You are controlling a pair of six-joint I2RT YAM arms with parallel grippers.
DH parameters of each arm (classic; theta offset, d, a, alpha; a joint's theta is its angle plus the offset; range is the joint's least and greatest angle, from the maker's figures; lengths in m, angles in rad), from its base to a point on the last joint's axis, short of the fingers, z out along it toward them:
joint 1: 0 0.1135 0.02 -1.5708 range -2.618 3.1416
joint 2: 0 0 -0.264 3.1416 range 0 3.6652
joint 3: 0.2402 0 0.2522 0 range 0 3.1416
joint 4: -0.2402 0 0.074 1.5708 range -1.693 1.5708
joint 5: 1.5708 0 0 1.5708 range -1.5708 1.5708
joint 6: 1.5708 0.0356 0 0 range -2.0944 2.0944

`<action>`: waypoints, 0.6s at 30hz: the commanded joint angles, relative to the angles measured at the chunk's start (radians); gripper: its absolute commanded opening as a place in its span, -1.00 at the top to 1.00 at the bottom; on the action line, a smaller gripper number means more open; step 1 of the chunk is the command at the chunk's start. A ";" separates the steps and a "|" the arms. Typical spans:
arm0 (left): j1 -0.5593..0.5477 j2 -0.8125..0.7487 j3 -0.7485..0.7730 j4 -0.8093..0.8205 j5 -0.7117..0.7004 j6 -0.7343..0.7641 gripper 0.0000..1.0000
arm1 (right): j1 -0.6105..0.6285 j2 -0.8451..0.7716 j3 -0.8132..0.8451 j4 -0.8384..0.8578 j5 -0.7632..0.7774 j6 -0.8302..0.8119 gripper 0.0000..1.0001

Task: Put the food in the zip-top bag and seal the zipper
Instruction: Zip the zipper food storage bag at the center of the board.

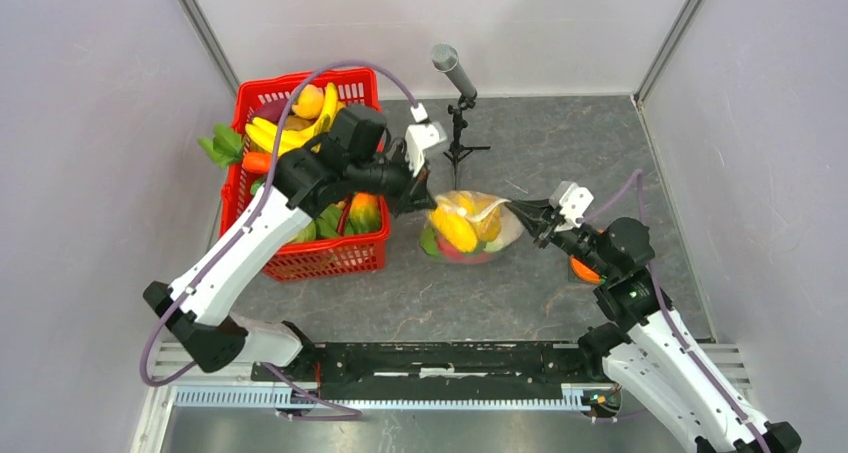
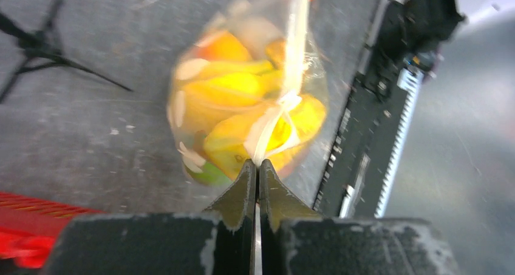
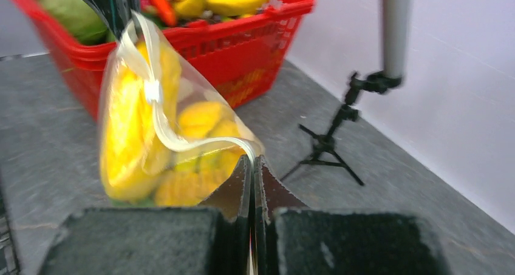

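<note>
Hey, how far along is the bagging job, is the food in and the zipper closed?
Done: yellow and orange food sits inside the zip-top bag. In hand: the left gripper and right gripper are each shut on an end of the zipper, the bag strung between them. Left: the zipper looks twisted and I cannot tell whether it is sealed; other toy fruit lies in the red basket.

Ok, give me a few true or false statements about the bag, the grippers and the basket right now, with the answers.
1. The left gripper and right gripper are both shut on the zipper. True.
2. The zip-top bag is empty. False: yellow food is inside it.
3. The red basket holds bananas. True.
4. The tripod stand lies tipped over. False: it stands upright.
</note>
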 commanded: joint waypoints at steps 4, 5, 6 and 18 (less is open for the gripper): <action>-0.018 0.077 -0.038 -0.130 0.063 0.044 0.95 | 0.003 0.060 0.069 0.026 0.236 0.106 1.00; -0.018 0.098 -0.047 -0.122 -0.029 0.022 0.96 | 0.004 0.034 0.021 0.114 0.203 0.106 1.00; -0.018 0.109 -0.042 -0.121 -0.087 -0.005 0.96 | 0.003 0.033 0.010 0.148 0.148 0.106 1.00; -0.010 -0.016 -0.145 0.261 0.134 -0.134 0.95 | 0.005 0.185 0.134 -0.011 -0.225 0.028 1.00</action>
